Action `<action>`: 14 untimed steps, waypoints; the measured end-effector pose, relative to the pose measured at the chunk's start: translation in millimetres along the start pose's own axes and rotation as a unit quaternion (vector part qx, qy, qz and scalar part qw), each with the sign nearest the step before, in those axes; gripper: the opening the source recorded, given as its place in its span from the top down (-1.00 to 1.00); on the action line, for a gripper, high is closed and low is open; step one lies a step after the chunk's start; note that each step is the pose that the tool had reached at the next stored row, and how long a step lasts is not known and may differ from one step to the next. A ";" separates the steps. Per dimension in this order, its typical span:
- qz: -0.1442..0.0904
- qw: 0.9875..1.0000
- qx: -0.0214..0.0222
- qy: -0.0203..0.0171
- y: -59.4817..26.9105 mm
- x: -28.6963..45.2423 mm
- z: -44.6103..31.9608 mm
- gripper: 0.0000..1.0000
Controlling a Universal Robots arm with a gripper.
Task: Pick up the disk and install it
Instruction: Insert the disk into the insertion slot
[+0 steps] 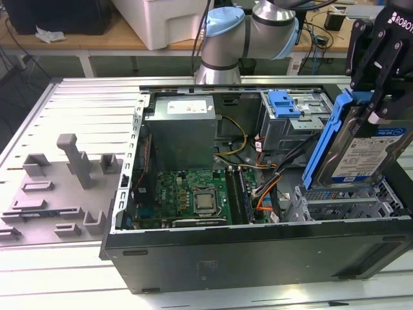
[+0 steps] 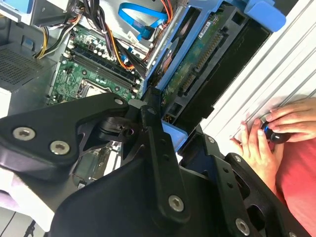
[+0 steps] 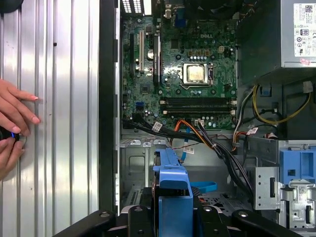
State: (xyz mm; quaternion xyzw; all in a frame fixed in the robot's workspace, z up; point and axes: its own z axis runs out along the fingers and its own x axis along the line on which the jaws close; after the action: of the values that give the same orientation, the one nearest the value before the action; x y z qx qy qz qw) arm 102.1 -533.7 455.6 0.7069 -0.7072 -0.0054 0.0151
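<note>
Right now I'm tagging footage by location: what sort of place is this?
Likely a robotics lab: an open computer case on a slotted metal table, the gripper holding the disk, a workbench behind.

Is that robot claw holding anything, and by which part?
Yes: the gripper grips the silver rectangular hard drive in its blue plastic frame by its upper end.

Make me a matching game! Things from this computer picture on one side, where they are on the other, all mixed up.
Things:
1. silver rectangular hard disk in blue plastic frame
2. flat green motherboard
3. grey metal power-supply box
4. person's hand

Places:
A. on the ribbed metal table
B. on the floor of the black computer case
C. held by the black end effector
D. in the case's corner

Pairs: 1-C, 2-B, 3-D, 4-A
</note>
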 end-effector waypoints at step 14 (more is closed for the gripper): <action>0.000 1.000 0.000 0.000 -0.1 0.0 2.9 0.26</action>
State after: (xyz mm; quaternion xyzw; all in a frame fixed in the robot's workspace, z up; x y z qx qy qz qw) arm 102.1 -533.7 452.7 0.7069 -0.7072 -0.0053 0.0151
